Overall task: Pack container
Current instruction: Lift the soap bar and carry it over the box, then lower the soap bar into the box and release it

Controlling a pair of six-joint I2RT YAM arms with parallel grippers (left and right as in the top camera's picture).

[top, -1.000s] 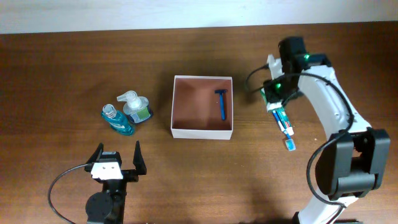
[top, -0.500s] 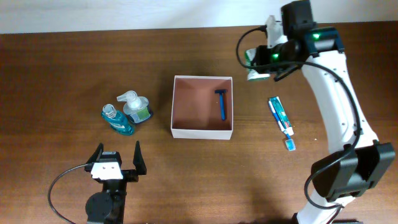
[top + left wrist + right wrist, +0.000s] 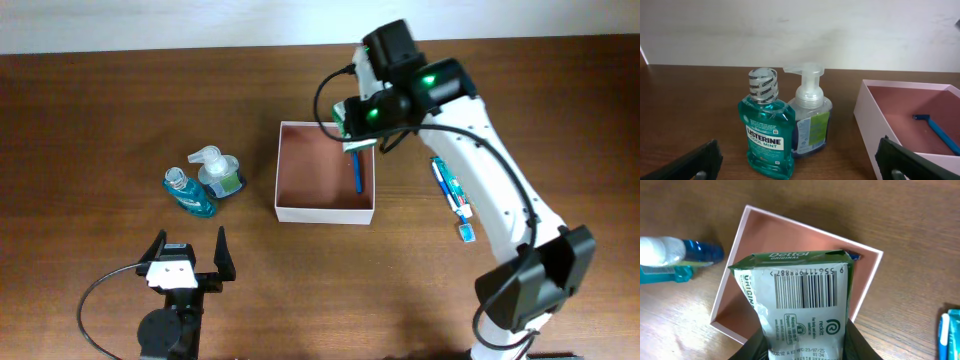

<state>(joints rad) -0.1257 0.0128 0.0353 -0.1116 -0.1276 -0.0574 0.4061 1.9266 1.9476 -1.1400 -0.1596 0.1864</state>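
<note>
**Overhead and wrist views: soap packet gripped over the container's far right corner**

Overhead, the container [image 3: 310,165] sits on the brown table [image 3: 100,100] near its middle, a shallow square box with thin white walls and a reddish-brown floor. A blue razor [image 3: 357,172] lies inside it along the right wall, its head toward the far side. The rest of the floor is bare.

The right arm reaches in from the right, and the right gripper [image 3: 352,125] hangs over the box's far right corner. Its claw is clenched on a green and white Dettol soap packet [image 3: 800,305]. In the right wrist view the two dark fingers [image 3: 752,347] pinch the packet's lower end, with the barcode side facing the camera. The packet's free end covers the part of the box where the razor lies. Whether the packet touches the wall or the razor cannot be told.

A toothpaste tube [image 3: 452,188] lies on the table to the right of the box, apart from it.

Left of the box, well apart from it, stand a teal Listerine bottle [image 3: 767,135] and a clear foam pump bottle [image 3: 810,120], touching each other, the pump bottle slightly farther back.

The left gripper [image 3: 188,252] rests at the near left of the table. Its claw is released and spread wide, grasping nothing, and faces the two bottles.
</note>
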